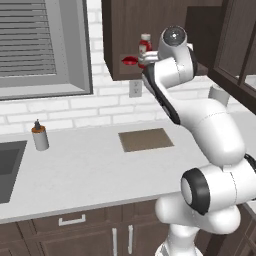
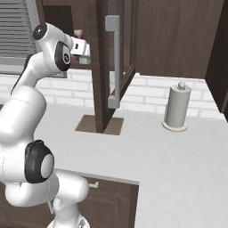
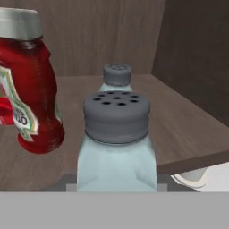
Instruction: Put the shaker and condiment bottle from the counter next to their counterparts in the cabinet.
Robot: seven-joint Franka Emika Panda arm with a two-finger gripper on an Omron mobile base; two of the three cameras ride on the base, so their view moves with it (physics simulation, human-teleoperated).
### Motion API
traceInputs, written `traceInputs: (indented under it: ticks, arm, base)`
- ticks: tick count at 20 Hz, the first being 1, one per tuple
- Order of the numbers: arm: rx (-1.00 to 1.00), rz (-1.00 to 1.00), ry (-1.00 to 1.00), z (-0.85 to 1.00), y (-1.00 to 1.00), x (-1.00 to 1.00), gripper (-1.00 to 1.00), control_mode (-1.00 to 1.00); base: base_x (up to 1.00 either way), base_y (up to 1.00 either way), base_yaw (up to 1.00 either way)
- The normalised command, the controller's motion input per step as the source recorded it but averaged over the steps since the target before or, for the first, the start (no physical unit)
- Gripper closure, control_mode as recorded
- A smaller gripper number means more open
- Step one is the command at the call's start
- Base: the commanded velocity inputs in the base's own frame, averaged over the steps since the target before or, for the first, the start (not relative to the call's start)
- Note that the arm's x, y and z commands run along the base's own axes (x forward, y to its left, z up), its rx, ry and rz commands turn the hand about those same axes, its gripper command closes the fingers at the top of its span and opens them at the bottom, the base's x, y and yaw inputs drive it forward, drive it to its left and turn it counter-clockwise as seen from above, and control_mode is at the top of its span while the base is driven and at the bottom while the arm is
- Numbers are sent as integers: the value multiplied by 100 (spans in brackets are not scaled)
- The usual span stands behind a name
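My jaws are clamped on the shaker (image 3: 117,147), low on its body, at the cabinet (image 3: 192,58) shelf edge, second shaker (image 3: 117,77) just behind, condiment bottle (image 3: 31,89) beside. Looks light, rigid, slick-walled; a mid-body hold seems safest.

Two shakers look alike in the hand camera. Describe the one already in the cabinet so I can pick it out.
Look inside the dark wooden cabinet, on its shelf. Right of the red condiment bottle stand two pale shakers in line. The counterpart shaker is the farther one, half hidden behind the near shaker.
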Motion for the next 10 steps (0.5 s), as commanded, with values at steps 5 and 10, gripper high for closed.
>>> traceInputs:
  ticks: [5,10]
  arm:
    - [0,0,0,-13,0,7,100,-100]
    - [0,0,-2,-4,0,12,100,-100]
  base:
    - [0,0,0]
    - [0,0,0]
